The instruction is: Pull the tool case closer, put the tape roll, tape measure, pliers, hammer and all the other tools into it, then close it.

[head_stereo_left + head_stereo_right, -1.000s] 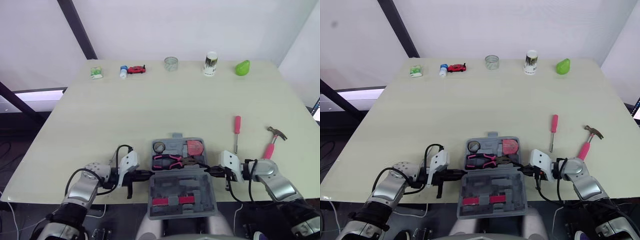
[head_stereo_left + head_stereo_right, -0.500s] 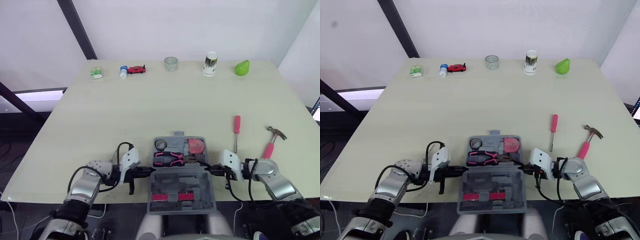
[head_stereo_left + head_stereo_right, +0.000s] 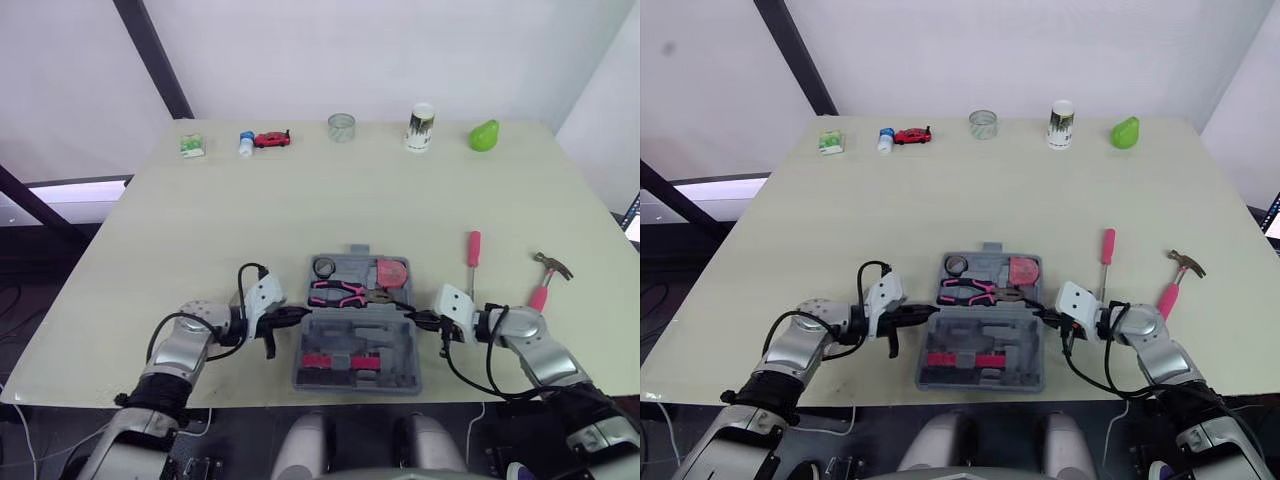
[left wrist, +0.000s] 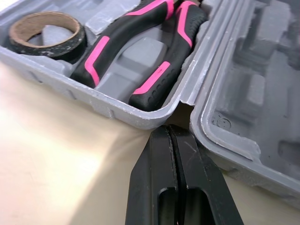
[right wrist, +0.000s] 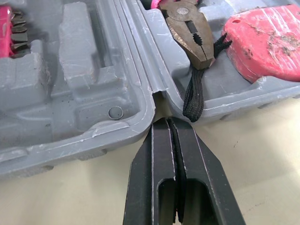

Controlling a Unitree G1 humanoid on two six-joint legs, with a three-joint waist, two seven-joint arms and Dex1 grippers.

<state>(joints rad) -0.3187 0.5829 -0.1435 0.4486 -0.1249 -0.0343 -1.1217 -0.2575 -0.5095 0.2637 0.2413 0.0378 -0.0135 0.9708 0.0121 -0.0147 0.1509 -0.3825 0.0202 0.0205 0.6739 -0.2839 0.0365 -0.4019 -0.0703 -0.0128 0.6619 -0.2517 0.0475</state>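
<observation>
- The tool case (image 3: 398, 350) lies open by the middle of the tabletop's near edge, its two gray halves flat.
- The tape roll (image 3: 324, 267), pliers (image 3: 340, 292) and red tape measure (image 3: 392, 271) sit in the far half.
- The left gripper (image 4: 171, 133) is squeezed tight with nothing in it. Its tip pokes into the hinge notch on the case's left side.
- The right gripper (image 5: 169, 123) is squeezed tight and empty too, poking into the notch on the right side.
- The case looks like hard, stiff plastic, so I think it slides easily. Pushing at both notches together should stop it turning.
- The screwdriver (image 3: 473, 262) and hammer (image 3: 545, 280) lie out on the tabletop, toward its right edge.
- The hammer's head looks heavy, so the pink handle close to the head seems the best place to grab.
- The screwdriver is thin and may roll. Its pink handle is the fat part to pinch.
</observation>
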